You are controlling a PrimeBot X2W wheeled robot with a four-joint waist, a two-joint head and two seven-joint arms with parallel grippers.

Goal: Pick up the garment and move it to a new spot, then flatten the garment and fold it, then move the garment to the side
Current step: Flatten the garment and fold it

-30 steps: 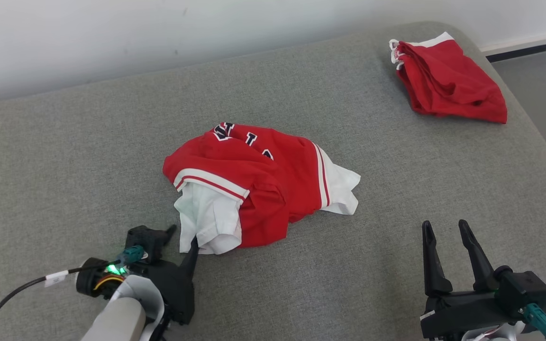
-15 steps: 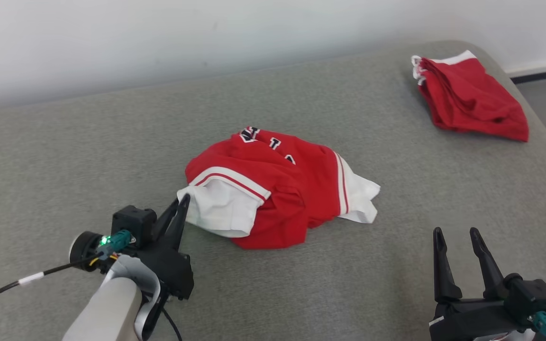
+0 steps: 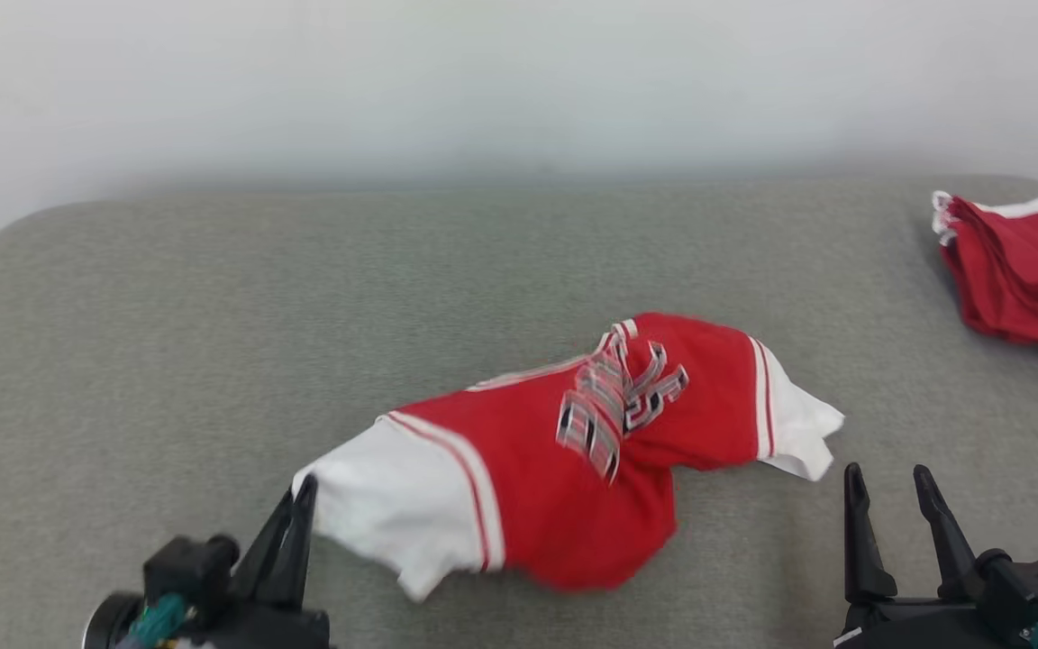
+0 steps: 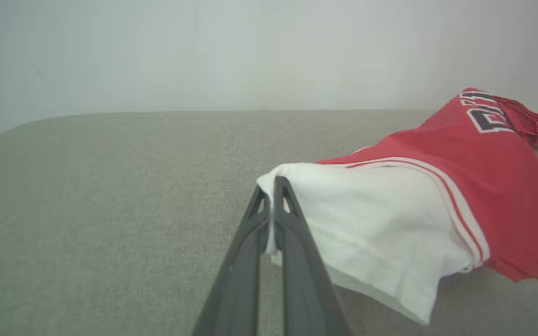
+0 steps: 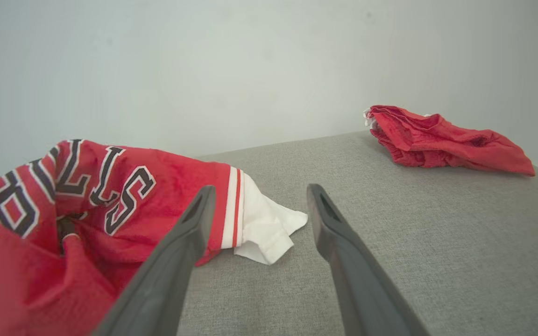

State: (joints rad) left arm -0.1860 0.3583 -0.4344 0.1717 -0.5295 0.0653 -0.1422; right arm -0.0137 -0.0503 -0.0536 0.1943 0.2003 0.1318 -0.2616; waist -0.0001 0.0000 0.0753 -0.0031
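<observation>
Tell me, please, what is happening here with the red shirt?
The robot's left gripper is shut on the white sleeve of a red Bulls shirt, holding that end up from the grey padded surface; the rest lies crumpled. The right gripper is open and empty, near the other sleeve. A second red garment lies at the far right corner.

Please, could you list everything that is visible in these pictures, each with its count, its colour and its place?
jersey: one, red with white sleeves and dark lettering, middle of the surface, one white sleeve pulled out toward the lower left
second garment: one, red with white trim, bunched at the far right of the surface, apart from the jersey
padded surface: one, grey, under both garments
wall: one, white, behind the surface
left hand: one, dark, lower left, shut on the jersey's white sleeve
right hand: one, dark, lower right, open and empty, beside the jersey's other white sleeve
</observation>
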